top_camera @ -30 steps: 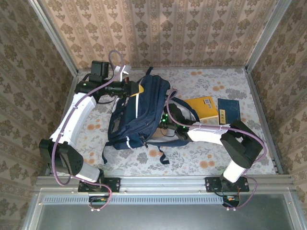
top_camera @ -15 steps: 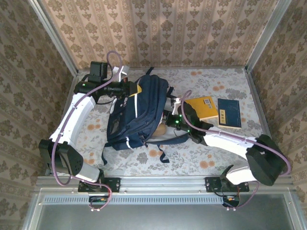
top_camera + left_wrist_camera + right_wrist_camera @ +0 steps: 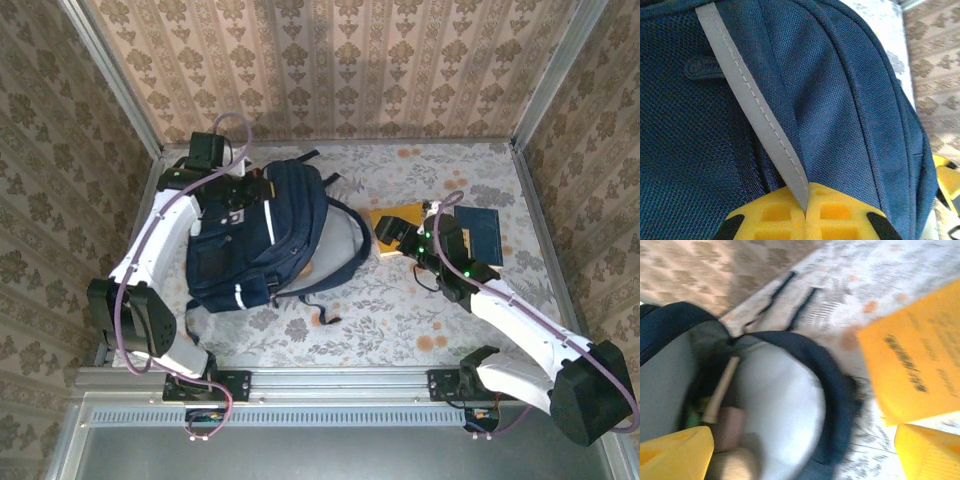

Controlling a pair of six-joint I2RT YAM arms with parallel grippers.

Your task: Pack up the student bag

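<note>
The student bag point(image 3: 255, 240), a large dark navy backpack, lies on the left half of the table with its mouth toward the right and its grey lining point(image 3: 342, 245) showing. My left gripper point(image 3: 243, 200) is at the bag's far top, shut on a grey reflective stripe point(image 3: 765, 120) of the student bag point(image 3: 850, 100). My right gripper point(image 3: 393, 232) hangs open just right of the bag's mouth, above a yellow book point(image 3: 408, 222), with nothing between its fingers point(image 3: 677, 455). In the blurred right wrist view a wooden stick point(image 3: 720, 390) and other items lie inside the bag's mouth point(image 3: 780, 405).
A dark blue book point(image 3: 480, 232) lies right of the yellow book point(image 3: 915, 360). Black straps point(image 3: 310, 310) trail from the bag toward the table's near edge. Patterned walls close the table in at the back and both sides.
My right gripper has drawn back out of the bag's mouth to the right, over the yellow book. The left gripper has pulled the bag leftward, and its grey lining now shows.
</note>
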